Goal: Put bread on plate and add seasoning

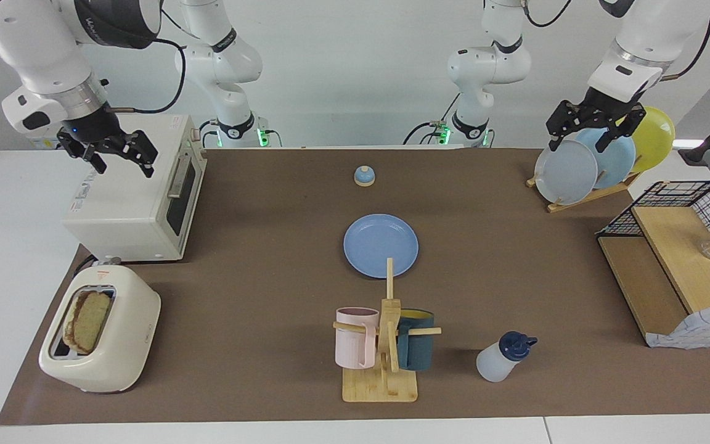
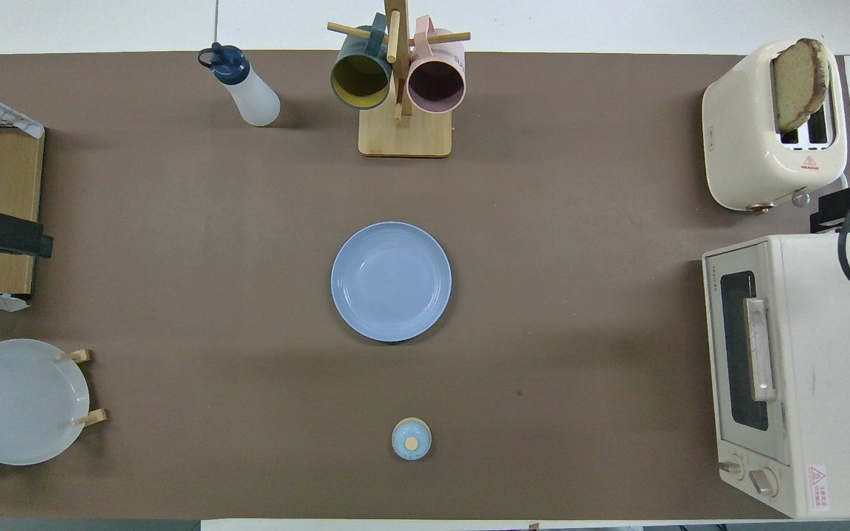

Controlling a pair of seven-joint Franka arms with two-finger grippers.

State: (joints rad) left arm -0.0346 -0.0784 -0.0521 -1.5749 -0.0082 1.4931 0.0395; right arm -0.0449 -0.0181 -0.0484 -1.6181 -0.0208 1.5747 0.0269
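The bread [image 1: 88, 320] stands upright in a slot of the cream toaster [image 1: 105, 364], at the right arm's end of the table; it also shows in the overhead view [image 2: 796, 82]. The periwinkle-blue plate [image 1: 381, 245] lies empty at the table's middle [image 2: 391, 282]. The seasoning bottle [image 1: 503, 359], frosted white with a navy cap, stands farther from the robots than the plate, beside the mug tree [image 2: 248, 87]. My right gripper [image 1: 122, 165] is open and empty, raised over the toaster oven. My left gripper [image 1: 578, 145] is open and empty, raised near the wire shelf.
A white toaster oven [image 1: 139, 197] stands nearer to the robots than the toaster. A wooden mug tree [image 1: 386, 345] holds a pink and a teal mug. A rack [image 1: 583, 196] holds grey-blue, sky-blue and yellow plates. A wire shelf [image 1: 669, 259] and a blue-domed knob [image 1: 364, 176] also stand here.
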